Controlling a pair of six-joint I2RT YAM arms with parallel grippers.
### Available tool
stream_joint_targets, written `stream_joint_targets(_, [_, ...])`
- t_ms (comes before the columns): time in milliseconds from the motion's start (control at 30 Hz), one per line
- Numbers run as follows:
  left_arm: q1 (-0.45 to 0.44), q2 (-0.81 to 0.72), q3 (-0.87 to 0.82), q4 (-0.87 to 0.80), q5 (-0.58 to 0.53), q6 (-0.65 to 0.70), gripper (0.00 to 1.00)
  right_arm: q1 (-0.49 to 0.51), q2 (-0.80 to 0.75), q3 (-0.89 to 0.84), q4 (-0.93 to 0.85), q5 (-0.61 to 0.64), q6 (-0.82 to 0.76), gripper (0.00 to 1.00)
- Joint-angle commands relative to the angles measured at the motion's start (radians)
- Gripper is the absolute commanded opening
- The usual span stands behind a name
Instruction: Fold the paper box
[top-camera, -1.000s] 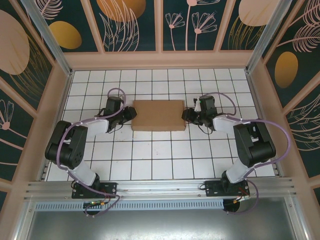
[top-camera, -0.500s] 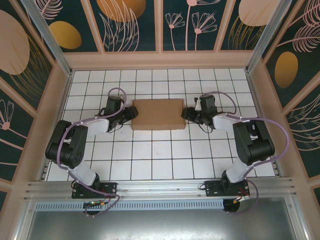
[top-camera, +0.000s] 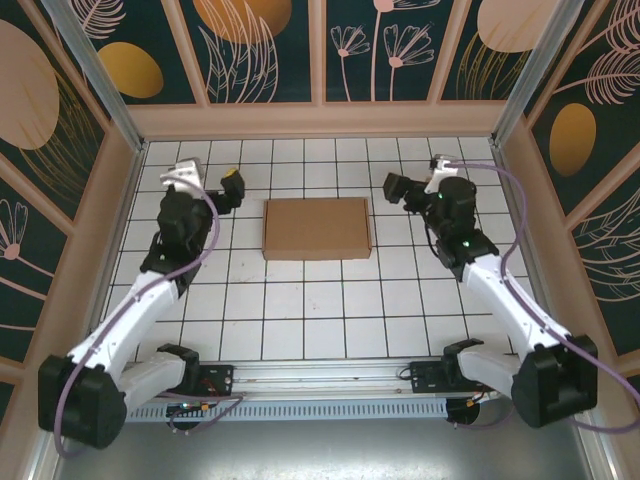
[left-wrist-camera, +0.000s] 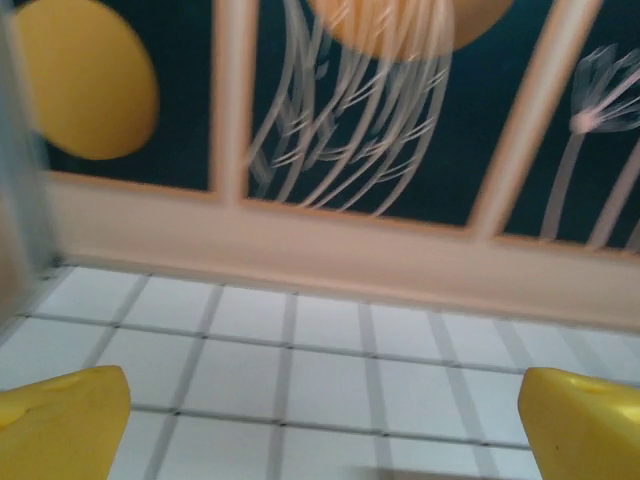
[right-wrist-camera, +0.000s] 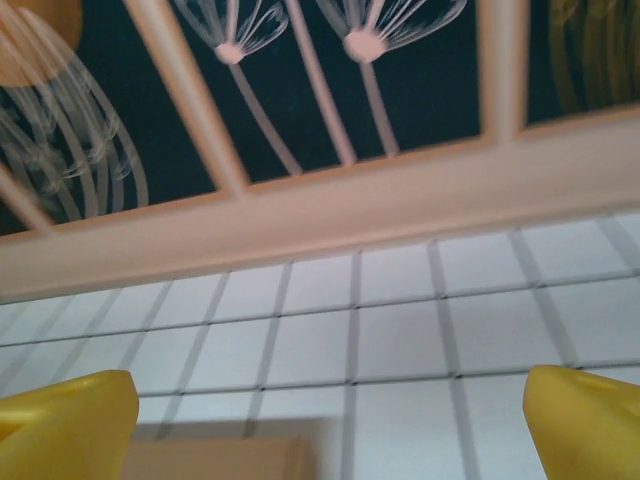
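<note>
The paper box (top-camera: 317, 228) lies shut and flat on the white tiled table, a plain brown rectangle in the middle. My left gripper (top-camera: 212, 182) hangs above the table to the left of the box, apart from it, open. In the left wrist view its yellow fingertips (left-wrist-camera: 62, 424) stand wide with only tiles between them. My right gripper (top-camera: 416, 178) hovers to the right of the box, also open and apart from it. The right wrist view shows its yellow fingertips (right-wrist-camera: 66, 420) spread wide, with a corner of the box (right-wrist-camera: 215, 460) low between them.
A peach-coloured rail (top-camera: 320, 120) and dark flower-patterned panels close the table at the back and both sides. A metal rail (top-camera: 320, 375) carrying the arm bases runs along the near edge. White tiles (top-camera: 320, 310) stretch between the box and the bases.
Both grippers were at the box's two ends. They have opened, lifted and drawn back away from it. The box stays where it was.
</note>
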Motion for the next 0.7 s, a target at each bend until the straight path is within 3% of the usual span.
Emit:
stream_joint_targets(0, [0.051,0.132,-0.068,0.104,-0.102,0.189,0.99,-0.011,0.029,-0.168,0.249,0.191,-0.235,0.99])
stream_joint_targets(67, [0.066,0.231,-0.073,0.108,-0.027,0.207,0.99,-0.023,0.058,-0.304,0.471,0.19,-0.291,0.99])
stream_joint_targets(133, [0.073,0.301,-0.068,0.125,-0.071,0.149,0.99,-0.049,0.094,-0.422,0.696,0.186,-0.26,0.99])
stream_joint_targets(200, [0.081,0.316,-0.116,0.241,-0.163,0.037,0.99,-0.092,0.136,-0.461,0.735,0.134,-0.239,0.99])
stream_joint_targets(267, [0.087,0.295,-0.24,0.47,-0.317,-0.057,0.99,-0.118,0.194,-0.488,0.792,0.146,-0.261,0.99])
stream_joint_targets(400, [0.17,0.295,-0.288,0.609,-0.273,-0.019,0.99,-0.213,0.303,-0.546,0.976,0.074,-0.183,0.99])
stream_joint_targets(500, [0.269,0.35,-0.338,0.758,-0.093,-0.059,0.99,-0.266,0.398,-0.614,1.198,-0.026,-0.156,0.99])
stream_joint_targets(567, [0.278,0.385,-0.33,0.768,0.113,0.006,0.99,-0.304,0.551,-0.659,1.442,-0.041,-0.125,0.99])
stream_joint_targets(600, [0.278,0.442,-0.322,0.814,0.224,0.057,0.99,-0.308,0.544,-0.639,1.393,-0.046,-0.117,0.99])
stream_joint_targets(633, [0.28,0.458,-0.325,0.852,0.276,0.071,0.99,-0.321,0.502,-0.609,1.27,-0.115,-0.117,0.99])
stream_joint_targets(667, [0.282,0.423,-0.325,0.788,0.277,0.078,0.99,-0.337,0.502,-0.583,1.229,-0.204,-0.131,0.99])
